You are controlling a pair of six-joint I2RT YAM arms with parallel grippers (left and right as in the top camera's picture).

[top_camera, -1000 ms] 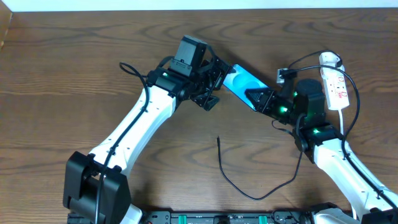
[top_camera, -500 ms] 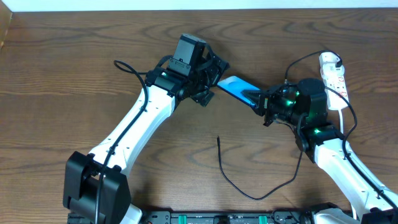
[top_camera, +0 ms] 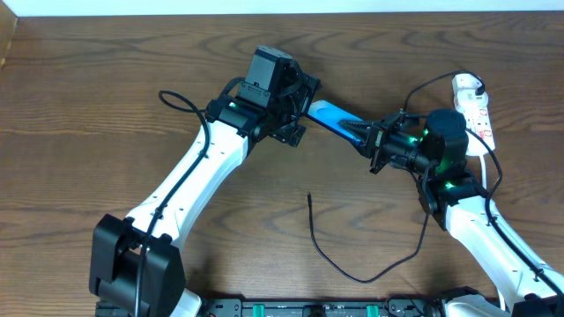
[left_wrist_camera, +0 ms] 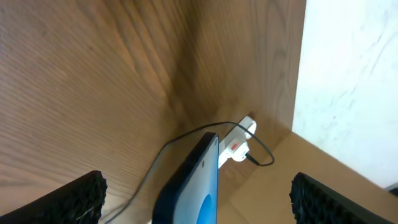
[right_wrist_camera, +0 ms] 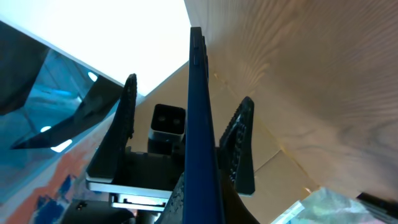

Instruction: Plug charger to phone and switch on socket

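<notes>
The phone (top_camera: pixel 328 116) is held off the table, turned on its edge with the blue screen partly showing. My right gripper (top_camera: pixel 368 141) is shut on its right end. In the right wrist view the phone (right_wrist_camera: pixel 199 118) runs edge-on up from my right gripper (right_wrist_camera: pixel 200 202). Its other end sits between the wide-open fingers of my left gripper (top_camera: pixel 304 113), and I cannot tell whether it touches either pad. From the left wrist, the phone (left_wrist_camera: pixel 194 183) stands midway between the two fingertips (left_wrist_camera: pixel 68 200). The charger (top_camera: pixel 352 276) lies loose on the table, its tip (top_camera: pixel 309 195) free. The socket (top_camera: pixel 473 110) lies at the far right.
The white socket (left_wrist_camera: pixel 239 142) also shows beyond the phone in the left wrist view, with a black cable looping by it. The table's back edge and a white wall lie behind both arms. Bare wood (top_camera: pixel 106 106) lies left of the left arm.
My right gripper has rolled the phone from flat to on edge and carried it left. Its far end now sits between the left gripper's open fingers. The charger has not moved.
</notes>
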